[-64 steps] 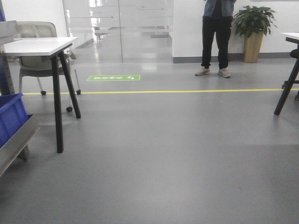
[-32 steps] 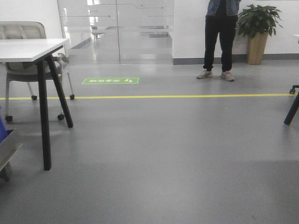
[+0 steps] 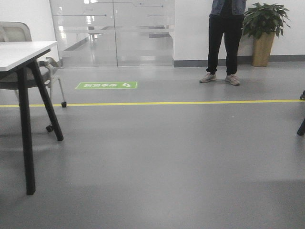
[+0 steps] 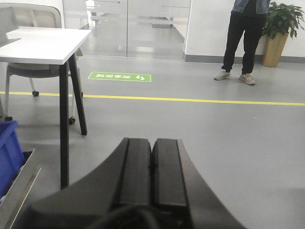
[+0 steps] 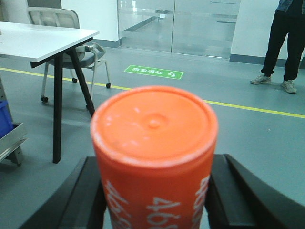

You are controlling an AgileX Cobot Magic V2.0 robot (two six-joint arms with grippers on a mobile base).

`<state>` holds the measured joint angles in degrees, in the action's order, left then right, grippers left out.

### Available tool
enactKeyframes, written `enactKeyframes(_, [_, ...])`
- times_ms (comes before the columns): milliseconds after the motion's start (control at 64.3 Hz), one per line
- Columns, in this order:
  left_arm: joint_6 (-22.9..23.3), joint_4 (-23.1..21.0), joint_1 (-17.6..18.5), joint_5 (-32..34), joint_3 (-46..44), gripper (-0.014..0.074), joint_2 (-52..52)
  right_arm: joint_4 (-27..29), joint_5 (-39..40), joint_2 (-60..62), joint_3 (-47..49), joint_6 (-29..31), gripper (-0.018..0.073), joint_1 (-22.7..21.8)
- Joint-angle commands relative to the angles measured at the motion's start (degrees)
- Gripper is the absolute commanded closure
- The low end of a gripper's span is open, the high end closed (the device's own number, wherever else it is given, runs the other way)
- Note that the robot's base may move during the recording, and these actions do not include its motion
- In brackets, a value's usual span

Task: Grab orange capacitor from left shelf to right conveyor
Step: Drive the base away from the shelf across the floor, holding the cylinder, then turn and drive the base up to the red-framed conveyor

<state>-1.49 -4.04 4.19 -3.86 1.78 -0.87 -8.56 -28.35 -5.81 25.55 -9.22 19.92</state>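
The matte black right gripper (image 5: 155, 198) clamps the smooth orange capacitor (image 5: 155, 138), its round, dimpled cap toward the lens. The left gripper (image 4: 151, 164) presses its flat black fingers together, empty. Beyond them are a white-topped table (image 4: 38, 45), a yellow floor line (image 3: 190, 102) and a standing person (image 3: 223, 38).

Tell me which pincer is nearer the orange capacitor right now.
Right. The right pincer grips the orange capacitor between its fingers, end cap facing the camera. The left pincer is shut on nothing, with no capacitor in its view.
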Motion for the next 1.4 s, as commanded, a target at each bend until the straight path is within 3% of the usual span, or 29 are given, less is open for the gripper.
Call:
enactKeyframes(0, [0.1,-0.2,0.0,4.8,-0.3,0.0723,-0.6,-0.8,5.1,-0.7,1.6,0.3,0.0486,-0.2])
enactKeyframes(1384, [0.1,-0.2,0.0,4.8,-0.3,0.0723,-0.6,-0.8,5.2,-0.7,1.6,0.3,0.0486,-0.2])
